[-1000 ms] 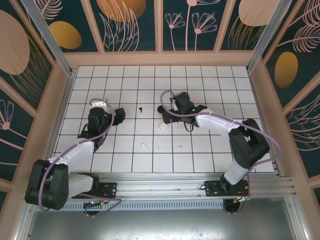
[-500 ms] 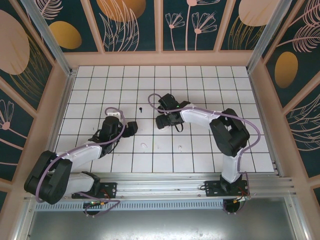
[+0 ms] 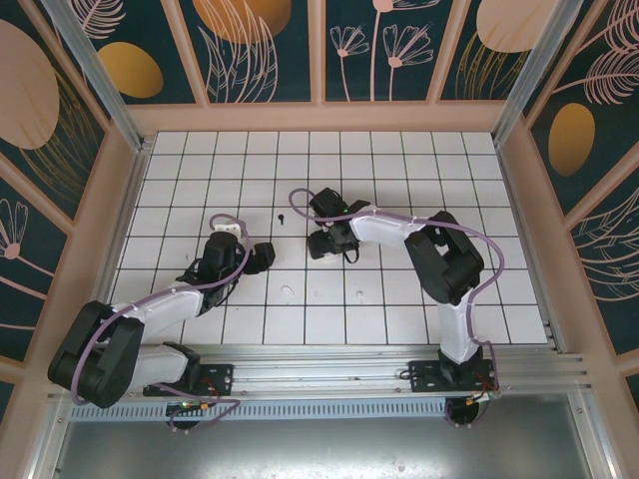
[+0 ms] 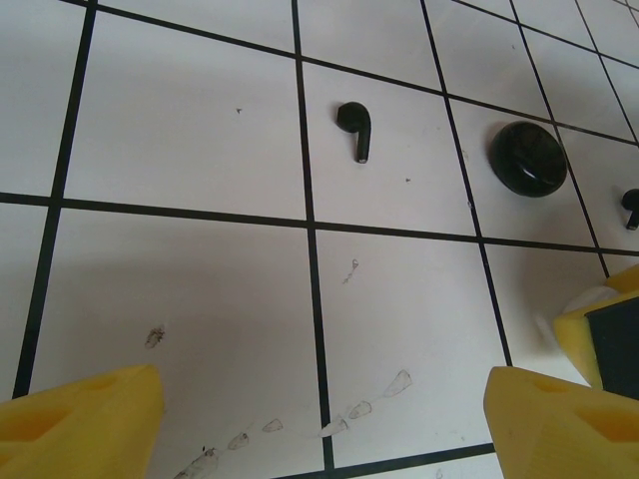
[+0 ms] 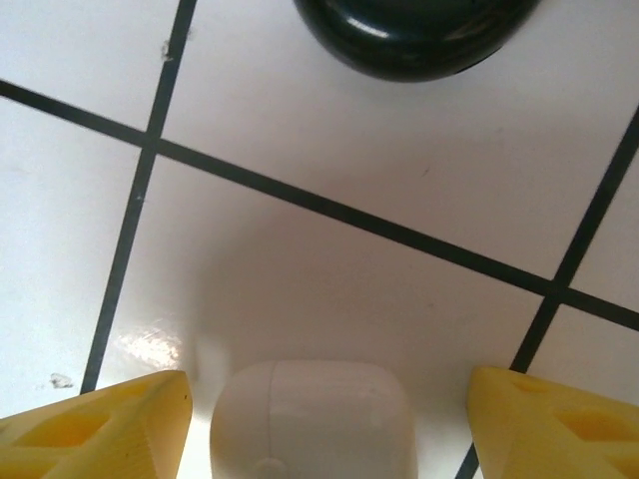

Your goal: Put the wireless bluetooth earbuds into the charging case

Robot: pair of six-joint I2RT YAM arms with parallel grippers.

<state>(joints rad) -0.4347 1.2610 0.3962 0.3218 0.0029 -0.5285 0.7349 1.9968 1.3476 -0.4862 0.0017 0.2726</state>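
Left gripper (image 4: pixel 324 429) seen wide open, nothing grasped, above tiled counter (image 4: pixel 180 120). Black earbud (image 4: pixel 354 130) laid on tile ahead, well apart from round black case (image 4: pixel 527 158). Second black earbud (image 4: pixel 629 205) glimpsed at edge. Right gripper (image 5: pixel 324 429) found open, white charging case (image 5: pixel 312 419) straddled, untouched by fingertips (image 5: pixel 95 429).

The white case (image 5: pixel 312 419) looks smooth matt plastic; the black case (image 5: pixel 414 35) and tiles (image 5: pixel 329 200) are glossy.
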